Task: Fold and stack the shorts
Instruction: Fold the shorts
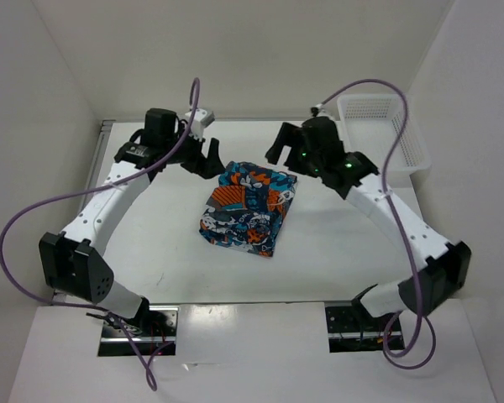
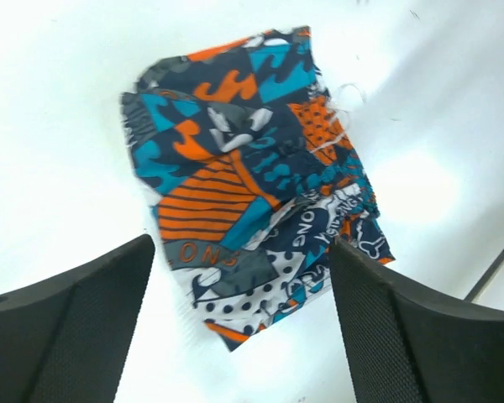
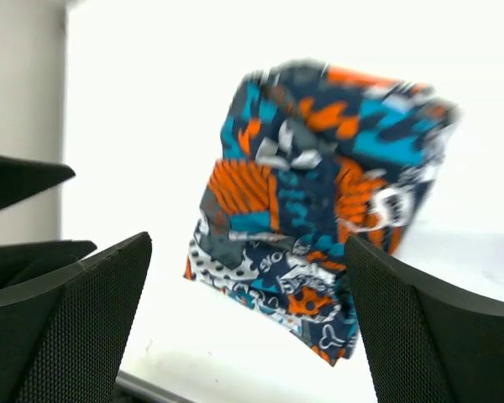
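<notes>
The shorts (image 1: 248,207) lie folded into a compact rectangle in the middle of the white table, print side up. They also show in the left wrist view (image 2: 252,176) and the right wrist view (image 3: 319,193). My left gripper (image 1: 203,158) is open and empty, raised just beyond the shorts' far left corner. My right gripper (image 1: 287,149) is open and empty, raised just beyond their far right corner. In both wrist views the jaws stand wide apart with nothing between them.
A white plastic mesh basket (image 1: 386,134) stands at the table's far right corner, close behind my right arm. White walls enclose the table on the left, back and right. Purple cables loop off both arms.
</notes>
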